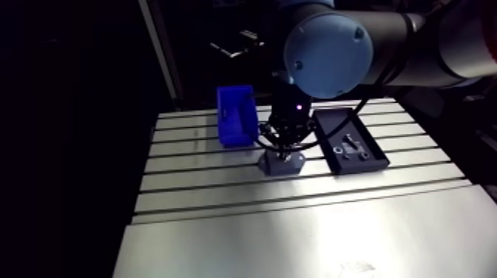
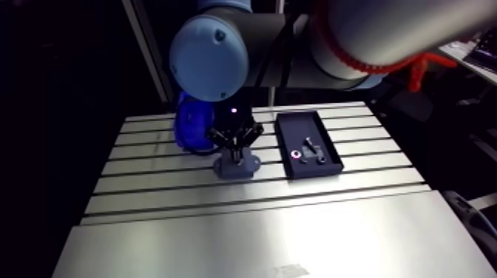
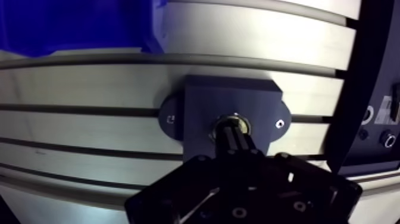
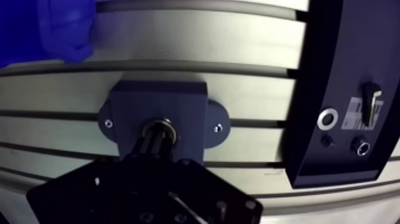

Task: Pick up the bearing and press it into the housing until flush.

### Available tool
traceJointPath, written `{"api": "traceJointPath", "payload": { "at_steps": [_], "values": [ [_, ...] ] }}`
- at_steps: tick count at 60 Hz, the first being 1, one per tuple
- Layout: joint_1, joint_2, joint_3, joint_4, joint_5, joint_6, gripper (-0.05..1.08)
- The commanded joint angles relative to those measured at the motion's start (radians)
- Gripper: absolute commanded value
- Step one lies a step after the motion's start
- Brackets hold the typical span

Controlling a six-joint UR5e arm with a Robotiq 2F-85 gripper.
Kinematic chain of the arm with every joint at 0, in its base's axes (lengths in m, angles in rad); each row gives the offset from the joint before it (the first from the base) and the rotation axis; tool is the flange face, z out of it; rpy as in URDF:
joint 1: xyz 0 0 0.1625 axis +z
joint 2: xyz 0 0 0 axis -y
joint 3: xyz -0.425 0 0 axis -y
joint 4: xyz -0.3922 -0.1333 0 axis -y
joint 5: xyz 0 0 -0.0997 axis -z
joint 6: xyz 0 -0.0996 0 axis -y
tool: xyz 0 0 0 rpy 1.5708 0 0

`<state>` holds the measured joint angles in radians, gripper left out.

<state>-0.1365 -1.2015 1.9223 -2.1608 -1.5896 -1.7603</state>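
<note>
While the tool (image 3: 230, 128), closed together, presses the bearing (image 3: 244, 123) into the housing (image 1: 292, 167) at the arm view's centre, only final flush seating seems left.

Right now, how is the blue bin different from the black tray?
The blue bin is bright blue with tall walls; the black tray is dark, flat and shallow. The black tray shows small parts inside; none show in the blue bin. Both sit on the slotted table, either side of the housing.

Robotics workshop: slotted aluminium table (image 1: 211, 181), black parts tray (image 1: 342, 126), blue bin (image 1: 238, 131).
</note>
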Motion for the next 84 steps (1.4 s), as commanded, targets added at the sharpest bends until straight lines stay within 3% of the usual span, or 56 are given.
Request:
{"api": "traceJointPath", "payload": {
  "at_steps": [1, 13, 14, 15, 16, 17, 18, 19, 20, 27, 37, 52, 69, 84],
  "values": [
    [0.001, -0.041, -0.02, 0.012, 0.0, 0.0, 1.08],
    [0.005, -0.072, -0.03, 0.044, -0.003, -0.002, 1.06],
    [0.006, -0.076, -0.034, 0.056, -0.005, -0.002, 0.97],
    [0.006, -0.076, -0.034, 0.056, -0.005, -0.002, 0.97],
    [0.007, -0.081, -0.045, 0.079, -0.008, -0.002, 0.69],
    [0.007, -0.081, -0.045, 0.079, -0.008, -0.002, 0.69],
    [0.009, -0.083, -0.057, 0.115, -0.007, -0.002, 0.25],
    [0.009, -0.083, -0.057, 0.115, -0.007, -0.002, 0.25],
    [0.009, -0.084, -0.071, 0.159, -0.009, -0.002, 0.03],
    [0.007, -0.113, -0.109, 0.243, -0.001, -0.001, 0.0],
    [0.011, -0.162, -0.228, 0.402, 0.0, -0.001, 0.0],
    [0.006, -0.177, -0.367, 0.554, -0.008, 0.006, 0.0],
    [0.001, -0.212, -0.448, 0.596, -0.001, 0.015, 0.01],
    [0.0, -0.25, -0.464, 0.621, 0.007, 0.017, 0.01]
  ]
}}
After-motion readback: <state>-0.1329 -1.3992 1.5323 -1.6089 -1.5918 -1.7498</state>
